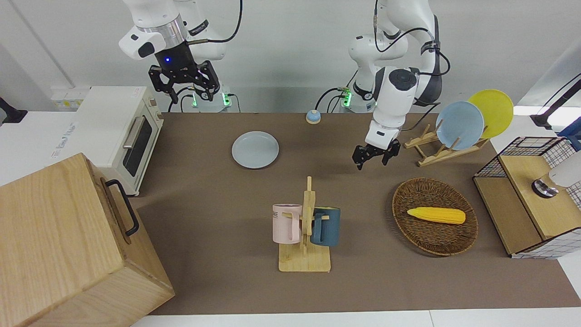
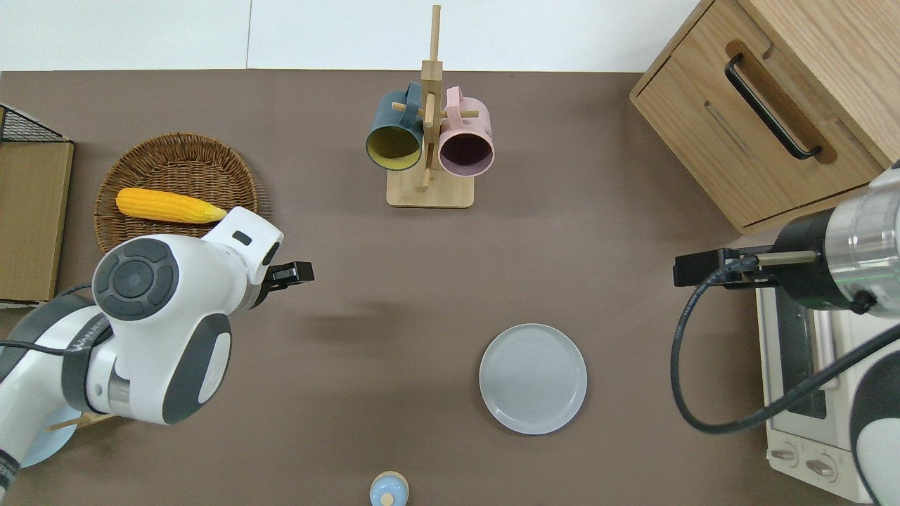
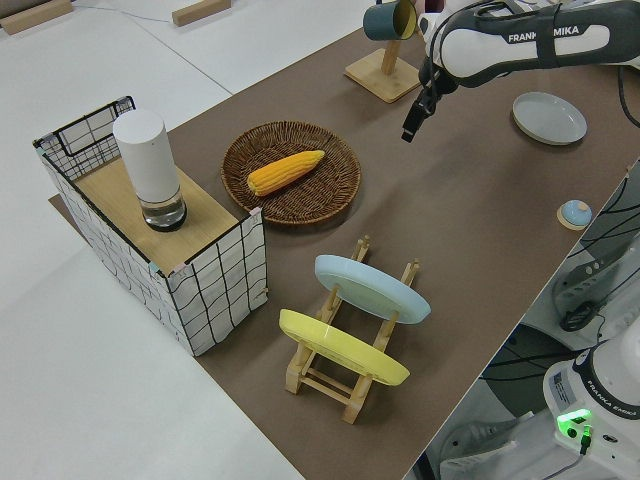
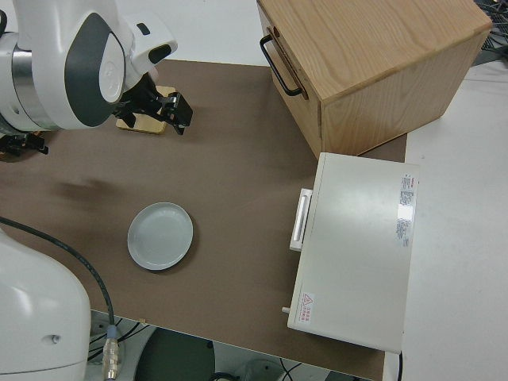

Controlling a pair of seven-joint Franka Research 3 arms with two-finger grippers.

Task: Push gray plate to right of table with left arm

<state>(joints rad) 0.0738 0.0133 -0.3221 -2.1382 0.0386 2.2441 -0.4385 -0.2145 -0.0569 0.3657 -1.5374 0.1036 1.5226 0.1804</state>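
Gray plate [image 2: 532,377] apart from left fingers [image 1: 363,158]

Bare table [image 2: 394,309] between left hand [image 2: 299,273] and gray plate [image 2: 532,377].

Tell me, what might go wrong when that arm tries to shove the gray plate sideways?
The left gripper hangs in the air, apart from the gray plate. Coming down too high, it could skim over the low rim; too low, it might scrape the table.

The plate is round, so an off-centre push could probably swing it aside rather than straight.

The toaster oven stands at the right arm's end of the table; a long push could knock the plate against it.
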